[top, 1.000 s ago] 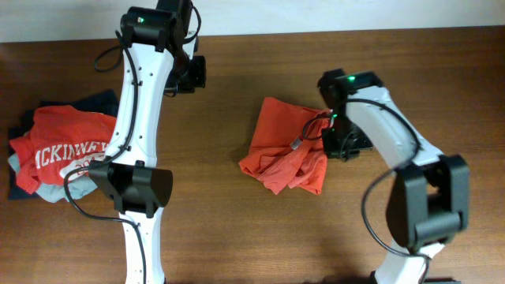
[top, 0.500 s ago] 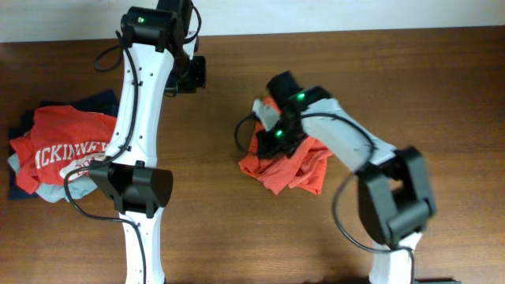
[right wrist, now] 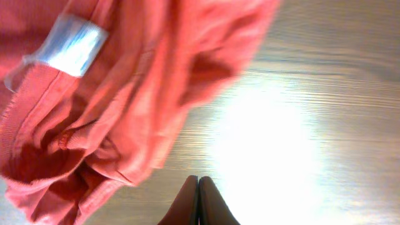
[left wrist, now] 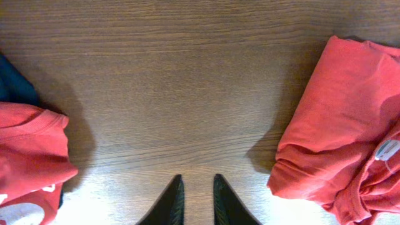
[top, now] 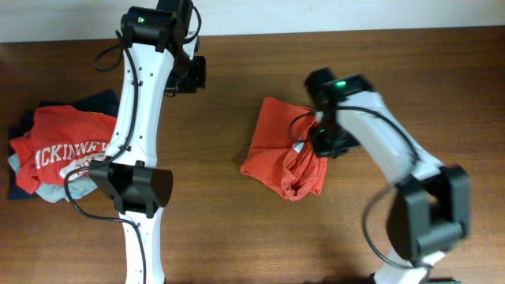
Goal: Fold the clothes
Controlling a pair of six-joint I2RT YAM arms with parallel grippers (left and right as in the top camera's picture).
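The clothes [top: 282, 159], an orange-red T-shirt, lie bunched and partly folded at mid-table. My right gripper [top: 325, 142] hovers at the shirt's right edge. In the right wrist view its fingers [right wrist: 199, 182] are pressed together over bare wood with nothing between them. The rumpled shirt [right wrist: 119, 100] and its white neck label [right wrist: 70, 47] fill the left of that view. My left gripper [top: 192, 75] stays at the back left, away from the shirt. Its jaws [left wrist: 197, 187] stand a little apart over bare table, and the shirt's folded edge [left wrist: 337, 125] lies to its right.
A pile of folded garments sits at the far left. On top is a red shirt with white print [top: 63, 150], above navy [top: 99, 101] and pale blue [top: 47, 192] pieces. The left wrist view catches that pile's red edge [left wrist: 28, 156]. Brown wood lies between the pile and the shirt.
My right arm swept left across the shirt and came back to its right edge. The cloth now lies more gathered. My left jaws have parted slightly; that arm has not moved.
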